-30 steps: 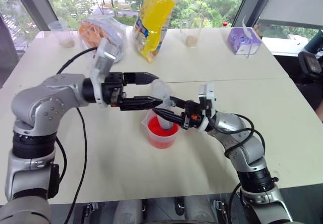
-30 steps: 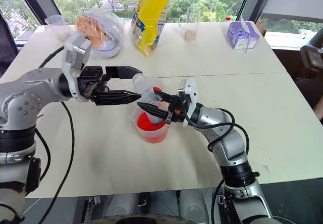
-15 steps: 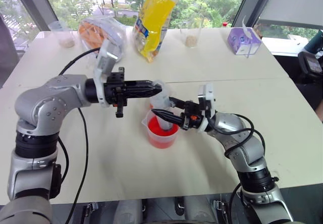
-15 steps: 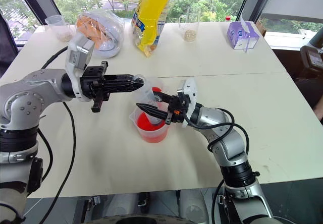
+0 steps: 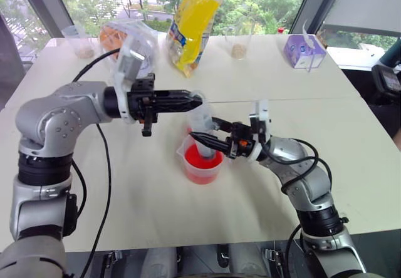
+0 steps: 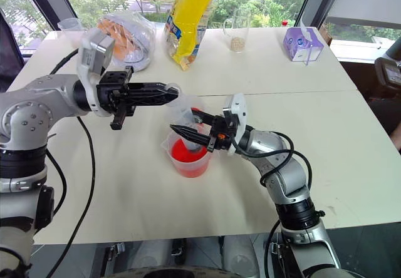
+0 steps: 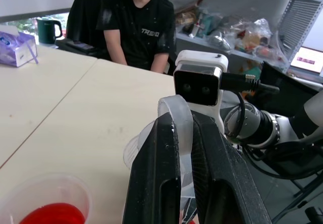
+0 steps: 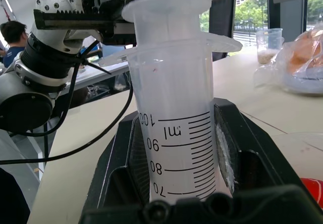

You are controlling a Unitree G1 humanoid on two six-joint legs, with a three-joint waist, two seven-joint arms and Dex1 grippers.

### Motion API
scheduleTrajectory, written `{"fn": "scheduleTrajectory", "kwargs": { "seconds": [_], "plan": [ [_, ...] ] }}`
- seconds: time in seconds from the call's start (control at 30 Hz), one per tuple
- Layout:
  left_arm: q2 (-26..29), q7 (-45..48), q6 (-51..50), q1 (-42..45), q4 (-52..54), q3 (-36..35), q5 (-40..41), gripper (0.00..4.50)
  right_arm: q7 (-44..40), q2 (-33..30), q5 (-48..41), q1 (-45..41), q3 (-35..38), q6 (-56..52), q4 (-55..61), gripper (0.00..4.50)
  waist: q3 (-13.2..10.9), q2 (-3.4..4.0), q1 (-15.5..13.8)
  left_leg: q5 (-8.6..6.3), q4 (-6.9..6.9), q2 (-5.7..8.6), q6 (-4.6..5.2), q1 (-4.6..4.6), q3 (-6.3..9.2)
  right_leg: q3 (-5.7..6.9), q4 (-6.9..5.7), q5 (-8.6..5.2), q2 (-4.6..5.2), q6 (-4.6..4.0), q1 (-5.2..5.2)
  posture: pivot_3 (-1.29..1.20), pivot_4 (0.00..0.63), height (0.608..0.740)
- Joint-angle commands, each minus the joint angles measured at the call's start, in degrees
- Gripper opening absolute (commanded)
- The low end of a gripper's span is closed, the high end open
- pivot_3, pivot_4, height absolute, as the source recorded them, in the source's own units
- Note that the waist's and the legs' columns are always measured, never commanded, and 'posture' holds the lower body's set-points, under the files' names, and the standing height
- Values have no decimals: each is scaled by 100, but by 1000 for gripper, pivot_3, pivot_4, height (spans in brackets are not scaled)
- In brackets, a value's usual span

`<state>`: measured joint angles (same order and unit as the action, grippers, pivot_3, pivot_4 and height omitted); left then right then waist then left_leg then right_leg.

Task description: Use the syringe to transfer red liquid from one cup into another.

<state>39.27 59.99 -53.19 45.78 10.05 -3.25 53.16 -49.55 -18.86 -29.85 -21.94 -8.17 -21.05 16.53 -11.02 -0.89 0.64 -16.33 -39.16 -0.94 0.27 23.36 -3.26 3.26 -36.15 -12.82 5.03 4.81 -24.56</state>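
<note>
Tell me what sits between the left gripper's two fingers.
The syringe's ring-shaped plunger top sits clamped between the left gripper's two fingers, as the left wrist view shows.

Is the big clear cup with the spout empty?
No, the big clear spouted plastic cup holds bright red liquid under the clear plastic syringe.

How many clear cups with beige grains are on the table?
2. One cup stands at the far left corner, beside the clear bag; the other cup at the far edge, right of the yellow bag. More may hide behind the bags.
</note>
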Motion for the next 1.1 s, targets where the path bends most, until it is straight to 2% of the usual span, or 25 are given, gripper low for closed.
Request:
{"fn": "scheduleTrajectory", "kwargs": {
  "seconds": [0.03,0.47,0.7,0.8,0.87,0.97,1.0,1.03,1.1],
  "plan": [
    [136,-133,298,457,-172,-528,-37,22,-235,-150,13,172,-295,-187,55,1379,0,0,0,0,0,0,0,0,0,0,0,0,0,0,0,0,150,740],
    [169,-67,393,482,-244,-529,-129,22,-209,-127,-25,92,-281,-214,66,1379,0,0,0,0,0,0,0,0,0,0,0,0,0,0,0,0,150,740],
    [178,5,383,277,-125,-427,-134,22,-19,-26,-192,-276,-43,-318,206,1379,0,0,1,0,0,0,0,0,0,0,0,0,0,0,0,0,150,740],
    [161,-61,191,203,-66,-455,19,1163,90,6,-295,-507,118,-412,274,1379,0,0,12,0,0,-1,-1,0,0,0,-1,0,0,0,-1,0,150,740],
    [206,-48,215,73,27,-417,-66,2085,148,-2,-378,-637,222,-483,340,1379,0,0,7,1,0,-1,-1,0,2,1,-2,0,-1,0,-1,0,150,740],
    [270,-65,247,-83,106,-447,-121,3587,244,-37,-550,-797,376,-622,455,1379,0,1,3,1,0,-1,-1,0,1,0,-1,0,1,0,-1,0,150,740],
    [297,-64,250,-123,118,-484,-115,4221,281,-43,-620,-835,430,-684,494,1379,0,1,0,1,0,-1,-1,0,0,0,-2,0,3,0,-1,0,150,740],
    [335,-63,296,-183,125,-540,-144,4476,329,-41,-709,-876,495,-757,534,1379,0,1,0,1,0,-1,-1,1,1,0,-1,0,3,0,-1,0,150,740],
    [402,-72,440,-292,126,-635,-229,4476,446,-4,-932,-938,631,-910,590,1379,0,-1,-4,1,0,-1,-1,1,2,1,-1,0,3,0,-1,0,150,740]
  ]
}}
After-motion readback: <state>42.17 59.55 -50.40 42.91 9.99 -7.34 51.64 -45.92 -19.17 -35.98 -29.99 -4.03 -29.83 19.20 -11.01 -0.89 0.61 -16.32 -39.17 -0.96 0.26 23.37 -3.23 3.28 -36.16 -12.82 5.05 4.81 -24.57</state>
